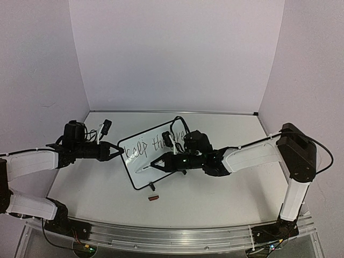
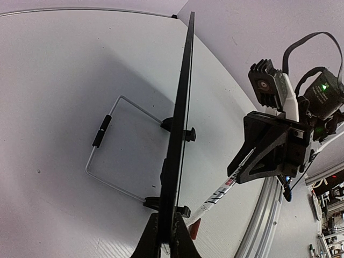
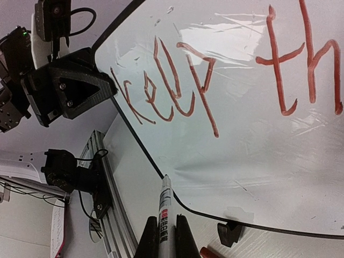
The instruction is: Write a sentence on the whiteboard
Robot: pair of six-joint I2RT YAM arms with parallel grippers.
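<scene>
So, your left arm comes in low from the left with the forearm about level, and the left gripper (image 1: 116, 152) is clamped on the left edge of the board (image 1: 156, 178). The board stands tilted near the middle of the table (image 1: 226, 193). Your right arm rises at the right side, then the forearm stretches left and low across the board's right part. The right gripper (image 1: 154, 164) is pinched narrow on a marker (image 1: 144, 169) that points at the board's lower left area.

The top view shows the sentence (image 1: 141, 149) as one dark line, "keep the", with its end partly behind the right arm. The right wrist view shows the strokes are red and reads "keep th". There the marker tip sits right at the lower rim, and you can't tell if it touches.

Only the left wrist view shows the board edge-on, with a wire stand (image 2: 115, 145) behind it. A small red cap (image 1: 153, 198) lies on the table just in front of the board.
</scene>
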